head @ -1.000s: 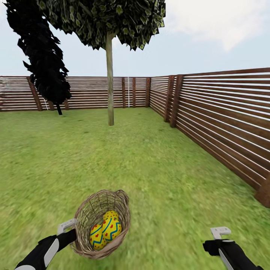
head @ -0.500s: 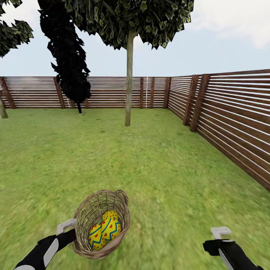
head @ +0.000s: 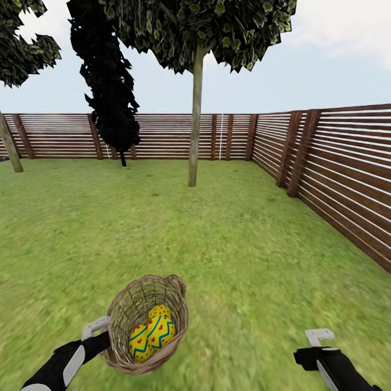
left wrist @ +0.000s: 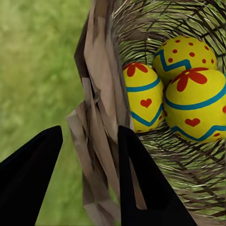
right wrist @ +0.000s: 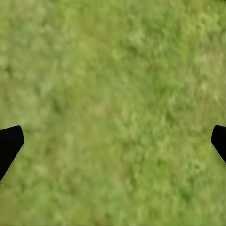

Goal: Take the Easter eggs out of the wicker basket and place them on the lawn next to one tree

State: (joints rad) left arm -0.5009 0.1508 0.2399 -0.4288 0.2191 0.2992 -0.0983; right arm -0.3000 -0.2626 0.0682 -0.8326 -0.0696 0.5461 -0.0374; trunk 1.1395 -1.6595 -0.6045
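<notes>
Left claw grips the wicker basket by its rim, one finger inside and one outside, three Easter eggs nestled just beyond it. Right claw hangs spread wide and empty over the lawn. Far ahead stands the thin-trunked tree, fence behind.

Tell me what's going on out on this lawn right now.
A two-armed robot is carrying a basket across the lawn. Its left gripper is clamped on the basket's rim, one finger inside and one outside. The three eggs all sit inside. The right gripper hangs open and empty over grass. A thin-trunked tree stands ahead near the fence, and no egg is out yet.
</notes>
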